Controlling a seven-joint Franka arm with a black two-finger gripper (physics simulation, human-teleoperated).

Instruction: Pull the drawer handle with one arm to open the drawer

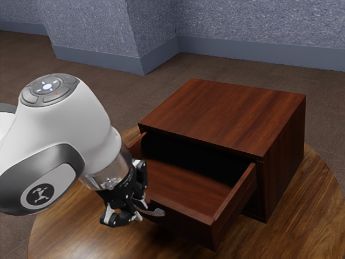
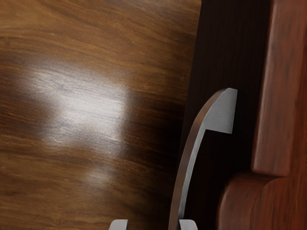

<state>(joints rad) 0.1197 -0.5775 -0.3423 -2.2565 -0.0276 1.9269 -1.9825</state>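
A dark red wooden cabinet [image 1: 226, 113] stands on a round wooden table [image 1: 307, 226]. Its drawer [image 1: 183, 189] is slid well out toward the exterior view's lower left, and its inside is bare. A curved grey handle [image 1: 154, 211] sticks out of the drawer front [image 1: 180, 226]. My black gripper [image 1: 125, 216] is at that handle, its fingers standing apart. In the wrist view the handle [image 2: 201, 129] runs down along the dark drawer front [image 2: 225, 57] and passes between my fingertips [image 2: 188, 224], close against one and clear of the other.
The table top [image 2: 72, 105] lies just under my hand and shines. The table's rim runs to the left of the gripper in the exterior view. A brown floor and a grey wall [image 1: 97, 27] lie behind the cabinet.
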